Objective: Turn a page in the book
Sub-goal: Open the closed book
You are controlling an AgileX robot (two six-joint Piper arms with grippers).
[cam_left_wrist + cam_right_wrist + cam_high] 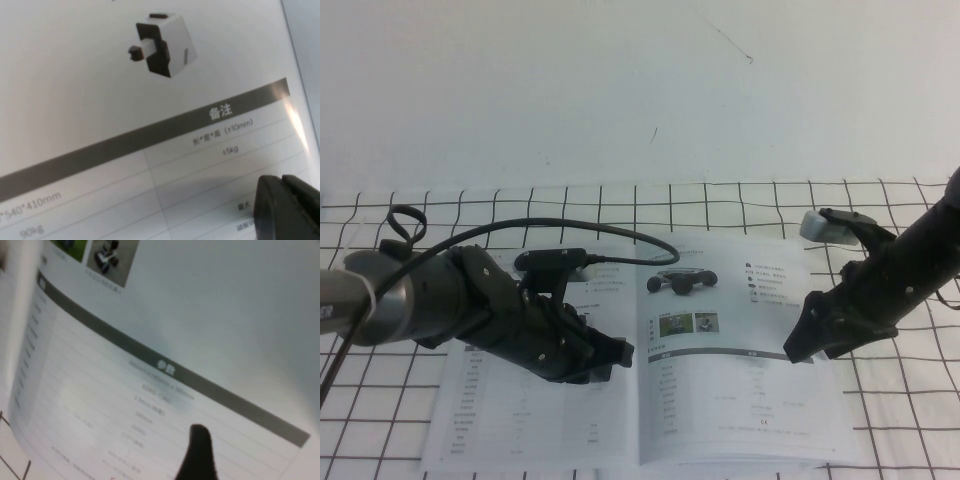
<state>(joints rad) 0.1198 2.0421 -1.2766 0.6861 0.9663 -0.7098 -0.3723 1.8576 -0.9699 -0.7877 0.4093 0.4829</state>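
Observation:
The book (650, 400) lies open and flat on the grid-patterned cloth. Its right-hand page (730, 400) shows a black wheeled-vehicle photo (680, 280) above tables. My left gripper (618, 356) is shut and empty, low over the left-hand page next to the spine. In the left wrist view its fingers (287, 210) sit together over a table under a dark bar, below a boxy vehicle photo (161, 45). My right gripper (798, 345) is shut and empty, its tip low over the right part of the right-hand page. That tip (199, 455) shows dark over table rows in the right wrist view.
A white cloth with a black grid (910, 400) covers the table around the book. A plain white wall (620, 90) stands behind. The left arm's black cable (620, 235) arcs above the top of the book.

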